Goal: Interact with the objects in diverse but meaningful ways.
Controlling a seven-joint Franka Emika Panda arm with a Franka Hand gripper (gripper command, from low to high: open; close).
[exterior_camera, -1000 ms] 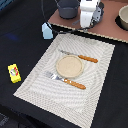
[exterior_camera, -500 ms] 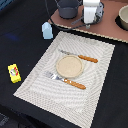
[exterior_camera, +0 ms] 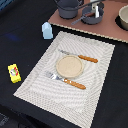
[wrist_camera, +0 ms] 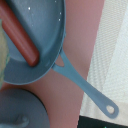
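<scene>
The grey long-handled frying pan [exterior_camera: 92,15] lies on a brown board at the back, handle towards the exterior view's left. The brown sausage [exterior_camera: 96,13] lies in it. The wrist view looks straight down on the pan [wrist_camera: 47,25], the sausage [wrist_camera: 20,35] and the handle [wrist_camera: 85,87]. The pale blue carton [exterior_camera: 47,31] stands at the mat's far left corner. The yellow packet with a red mark [exterior_camera: 14,73] lies on the black cloth at the exterior view's left. The fish is partly in view, in the pan beside the sausage. No gripper fingers show in the wrist view.
A grey pot [exterior_camera: 67,7] stands beside the pan, also in the wrist view [wrist_camera: 20,112]. A beige bowl [exterior_camera: 123,17] sits at the back right. On the striped placemat [exterior_camera: 35,85] are a round wooden plate [exterior_camera: 69,66], an orange-handled fork [exterior_camera: 65,80] and knife [exterior_camera: 80,56].
The white gripper that hung over the pan at the back has moved up to the exterior view's top edge. The pan with the sausage now shows uncovered. The other objects have not moved.
</scene>
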